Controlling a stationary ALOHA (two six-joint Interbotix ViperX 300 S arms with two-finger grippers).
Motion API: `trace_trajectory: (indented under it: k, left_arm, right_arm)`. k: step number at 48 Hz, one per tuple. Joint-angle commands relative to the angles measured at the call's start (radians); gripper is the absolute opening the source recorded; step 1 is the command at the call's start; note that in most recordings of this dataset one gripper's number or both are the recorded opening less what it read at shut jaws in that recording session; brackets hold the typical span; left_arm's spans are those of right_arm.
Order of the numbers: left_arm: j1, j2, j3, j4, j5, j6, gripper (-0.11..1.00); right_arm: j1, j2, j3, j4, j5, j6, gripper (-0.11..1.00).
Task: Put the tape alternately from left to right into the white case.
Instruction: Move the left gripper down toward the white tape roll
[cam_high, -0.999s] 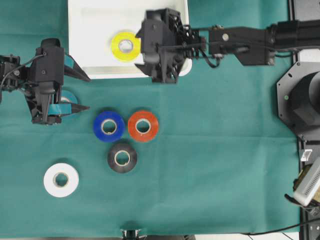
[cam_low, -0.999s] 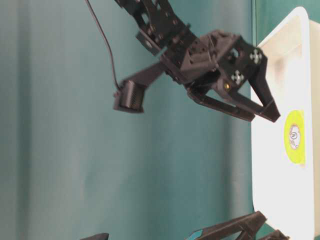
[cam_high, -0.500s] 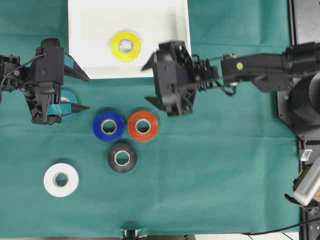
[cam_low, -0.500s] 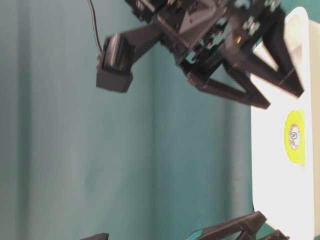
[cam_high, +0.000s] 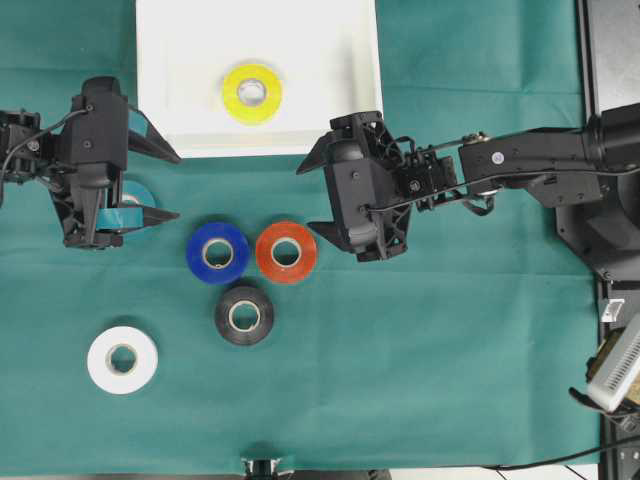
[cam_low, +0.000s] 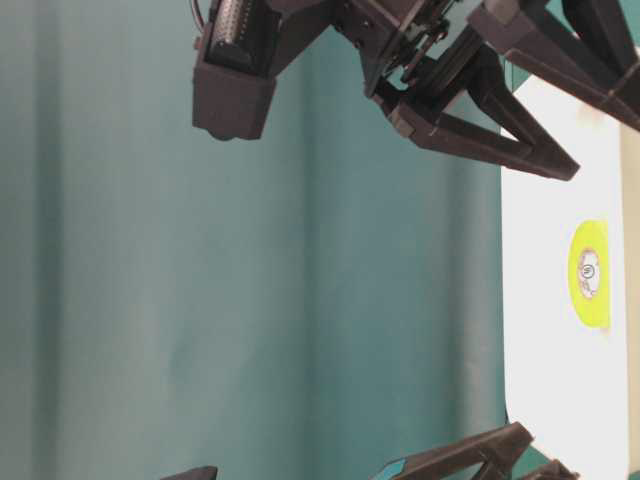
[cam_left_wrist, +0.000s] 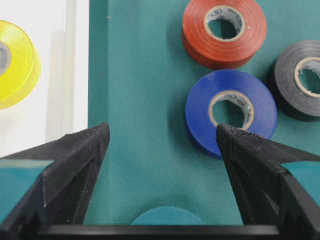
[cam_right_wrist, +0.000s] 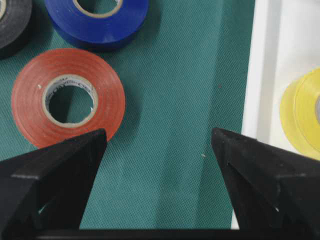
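With yellow roll (cam_high: 251, 92) alone in white case (cam_high: 160, 70), right claw (cam_high: 312, 208) gapes empty at orange-red roll's (cam_high: 286, 251) two o'clock; centre, drop square. Left claw (cam_high: 160, 186) gapes, empty.

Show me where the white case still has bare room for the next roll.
The case holds only the yellow roll, near its middle; floor left and right of it is bare. The cloth below is crowded: blue, red, black.
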Motion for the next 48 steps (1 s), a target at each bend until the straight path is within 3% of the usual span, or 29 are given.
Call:
trace_trajectory:
  k: [1, 15, 48]
  left_arm:
    - [-0.003, -0.008, -0.017, 0.0, -0.008, -0.002, 0.91]
    - [-0.048, -0.011, -0.015, 0.0, -0.002, -0.002, 0.91]
    - [-0.305, -0.006, -0.02, 0.0, 0.035, 0.0, 0.91]
  right_arm:
    - [0.002, -0.025, -0.011, -0.002, -0.015, 0.0, 0.82]
    - [0.002, -0.026, -0.011, -0.002, -0.015, 0.0, 0.82]
    - [0.002, -0.026, -0.012, -0.002, -0.015, 0.0, 0.82]
